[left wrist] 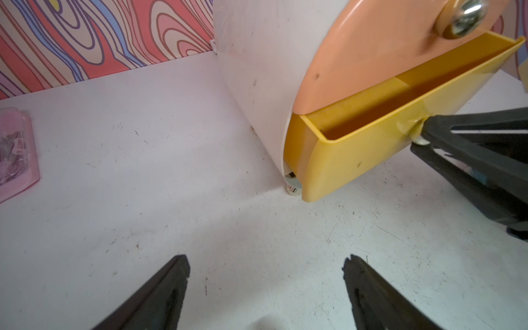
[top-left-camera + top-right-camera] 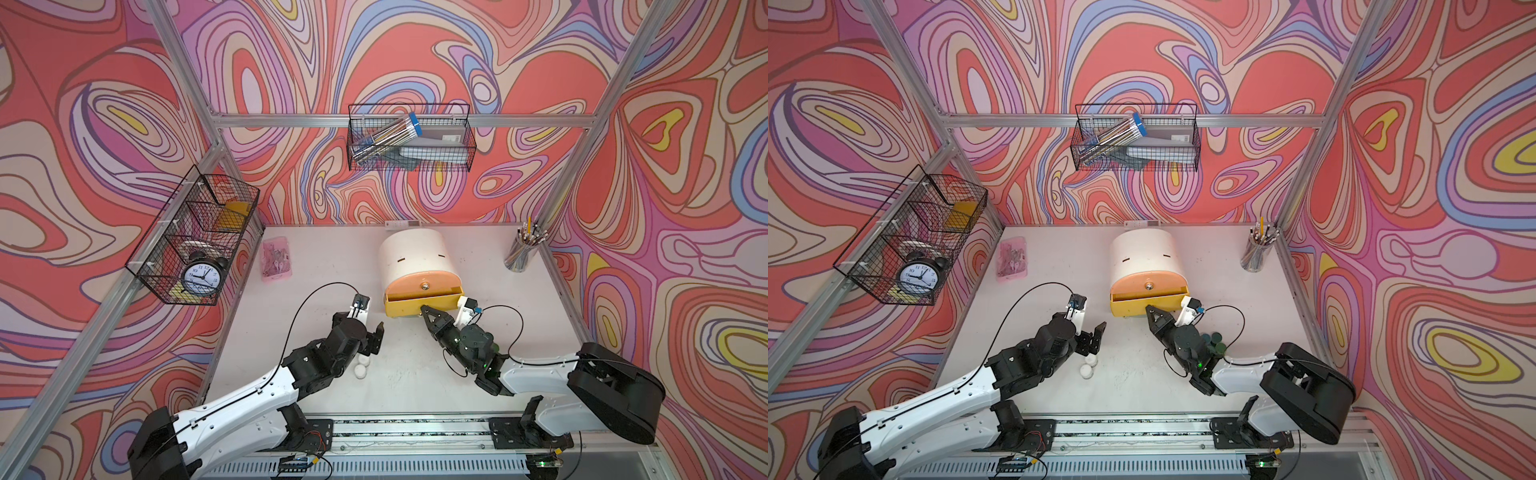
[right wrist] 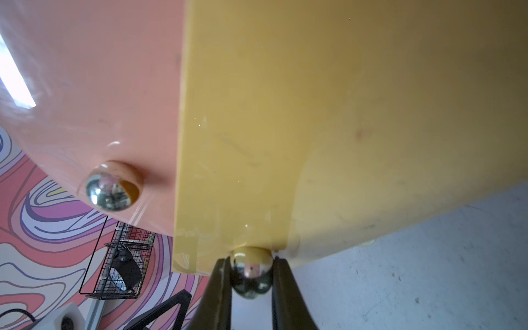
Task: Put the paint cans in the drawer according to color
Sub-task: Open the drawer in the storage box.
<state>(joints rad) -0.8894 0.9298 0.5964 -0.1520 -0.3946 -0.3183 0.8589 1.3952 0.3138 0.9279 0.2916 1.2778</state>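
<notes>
Pinching the shiny knob (image 3: 251, 270) of the yellow drawer (image 2: 419, 306) with the right end effector (image 3: 251, 261), closed tight against both sides of the ball. Stands slid partly out of the cream chest (image 2: 409, 251) at the middle of the tabletop (image 2: 332, 257), below the closed peach front (image 2: 419, 282); shows only a narrow strip of its yellow inside in the left wrist view. Hovering left of the chest with the left end effector (image 1: 265, 265), spread wide and holding nothing. Showing two white paint cans (image 2: 361, 369) close together beside the left arm in both top views. Hiding part of a cluster of dark green paint cans (image 2: 1214, 343) behind the right wrist in a top view. Farther off: a pink box (image 2: 276, 259) at the tabletop's left edge, a clear cup of pencils (image 2: 521, 249) at its upper right corner. Hanging on the walls: a wire basket (image 2: 469, 141) with a tube of pencils (image 2: 388, 135), another (image 2: 159, 220) with an alarm clock (image 2: 202, 276).
</notes>
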